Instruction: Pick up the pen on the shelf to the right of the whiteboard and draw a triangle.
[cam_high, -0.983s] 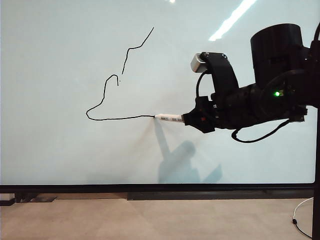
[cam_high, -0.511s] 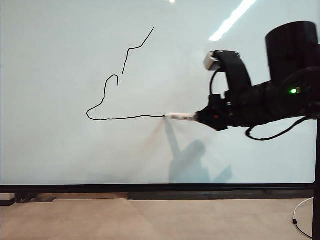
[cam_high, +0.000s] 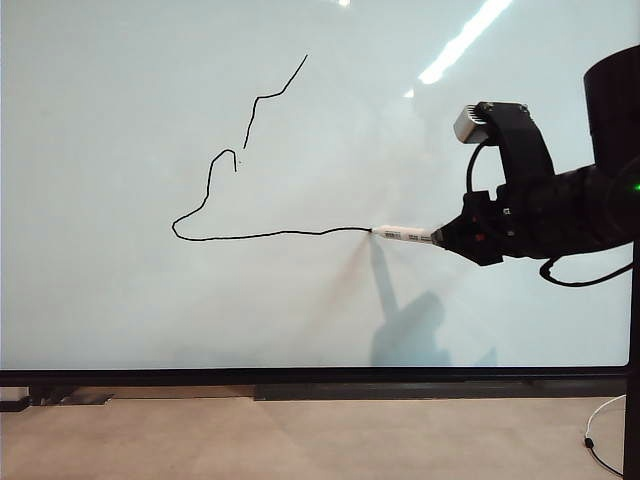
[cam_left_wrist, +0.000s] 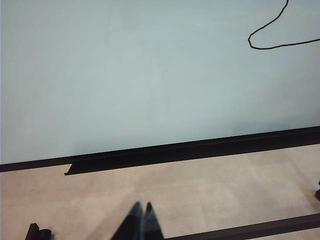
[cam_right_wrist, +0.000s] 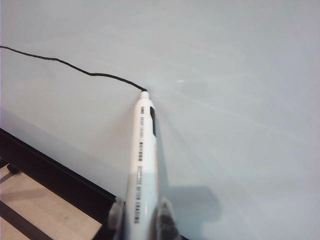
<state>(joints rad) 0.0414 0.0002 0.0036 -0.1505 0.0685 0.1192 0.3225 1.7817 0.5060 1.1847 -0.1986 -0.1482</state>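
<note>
While the base stroke is only partly laid, the drawing is read from left to right across the whiteboard (cam_high: 120, 300), a very large glossy pale grey-white panel edged by a thin black frame, with ceiling lights mirrored in its sheen. Toward the left, the unfinished triangle (cam_high: 215, 185) is seen as a wobbly black line: a broken, stepped side climbing up and to the right, a rounded lower-left corner, and a nearly level base running rightward. At the end of that base the black tip of the pen (cam_high: 405, 236) is pressed to the board; its slim white barrel, printed with small dark barcode-like marks, lies almost level, its long axis pointing leftward from the hand toward the line. Farther right, the right gripper (cam_high: 445, 239) is found pinching the rear of the barrel between its fingers, with the black arm and a small grey camera block behind it. By judgement, the base must be carried further right, so the pull is along the pen's own axis, away from the tip; the open upper end of the left side lies up and to the left of the hand. The left gripper (cam_left_wrist: 139, 220) is seen only in its wrist view, low over pale flooring beneath the board, its dark fingers pressed together, well away from the pen.
</note>
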